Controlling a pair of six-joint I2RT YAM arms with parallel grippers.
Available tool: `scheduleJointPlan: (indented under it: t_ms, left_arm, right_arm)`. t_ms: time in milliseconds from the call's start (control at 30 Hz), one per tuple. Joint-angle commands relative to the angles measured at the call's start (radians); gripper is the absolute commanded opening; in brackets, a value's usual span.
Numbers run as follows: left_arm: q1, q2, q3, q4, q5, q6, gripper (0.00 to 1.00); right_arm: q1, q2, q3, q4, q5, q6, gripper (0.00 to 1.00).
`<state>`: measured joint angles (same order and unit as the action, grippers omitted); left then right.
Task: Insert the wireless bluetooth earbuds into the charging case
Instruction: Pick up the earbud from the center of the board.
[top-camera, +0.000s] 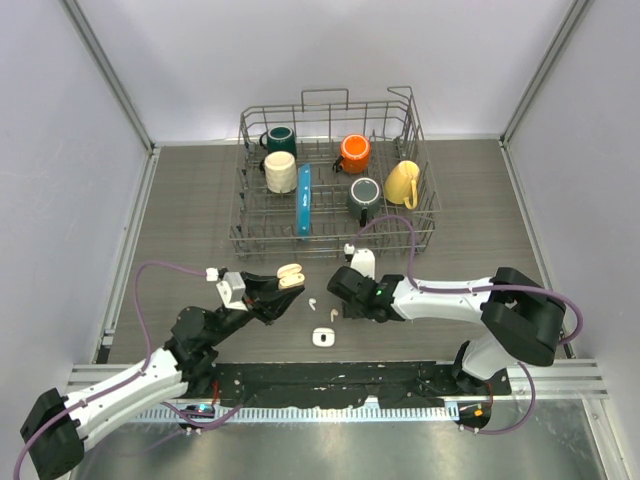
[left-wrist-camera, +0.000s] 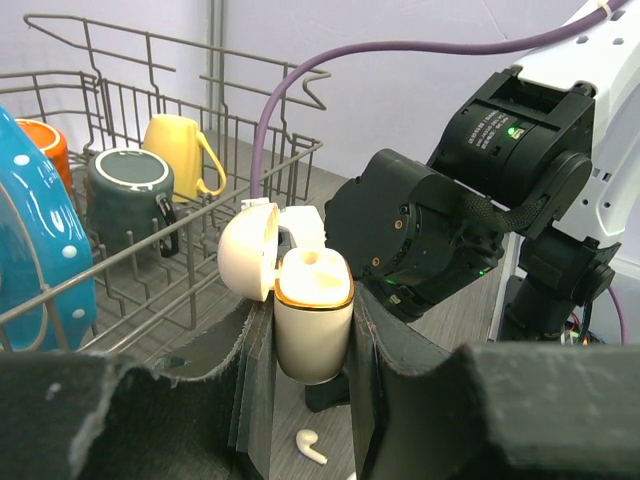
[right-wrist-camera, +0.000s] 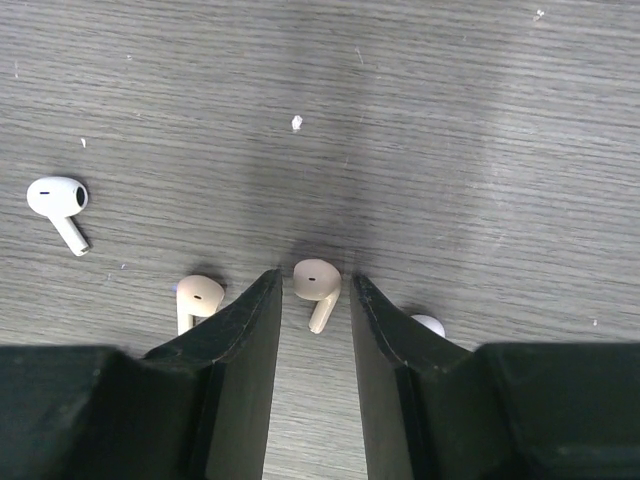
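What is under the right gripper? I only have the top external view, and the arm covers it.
Observer: A beige earbud lies on the table inside the right gripper, jaws slightly apart, not pinching it.
Operator: Is the case ready on the other side?
Observer: Yes. The left gripper clamps the beige charging case upright, its lid open.
Operator: Any other beige bud nearby?
Observer: A second beige earbud lies just beside the right gripper.

Bright, even overhead light. Soft shadows on grey wood-grain tabletop (top-camera: 480, 200), glare on brushed metal strip (top-camera: 560, 440) at near edge. Wrist views: black padded fingers (left-wrist-camera: 120, 420) blurred up close; right view has dark shadow patch mid-frame.
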<state>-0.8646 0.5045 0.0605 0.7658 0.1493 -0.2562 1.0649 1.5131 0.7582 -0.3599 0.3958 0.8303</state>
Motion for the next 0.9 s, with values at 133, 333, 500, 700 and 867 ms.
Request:
scheduleJointPlan:
  t_ms: [133,333,500,700,867]
  left_arm:
    - [-0.002,-0.014,0.035,0.033,-0.017,0.000,0.00]
    - [-0.004,-0.017,0.035,0.032,-0.017,0.000,0.00]
    - [-0.002,-0.018,0.036,0.029,-0.017,0.000,0.00]
    - [-0.004,-0.017,0.036,0.029,-0.017,0.002,0.00]
    - [-0.002,-0.017,0.035,0.029,-0.017,0.000,0.00]
  right_arm:
    - [0.006,0.024,0.016,-0.048,0.000,0.072,0.38]
    - [0.007,0.047,0.026,-0.045,-0.017,0.084,0.34]
    - [0.004,0.055,0.029,-0.045,-0.014,0.087,0.33]
    - [0.006,0.065,0.029,-0.048,-0.014,0.089,0.33]
    - [0.003,0.065,0.029,-0.048,-0.021,0.082,0.31]
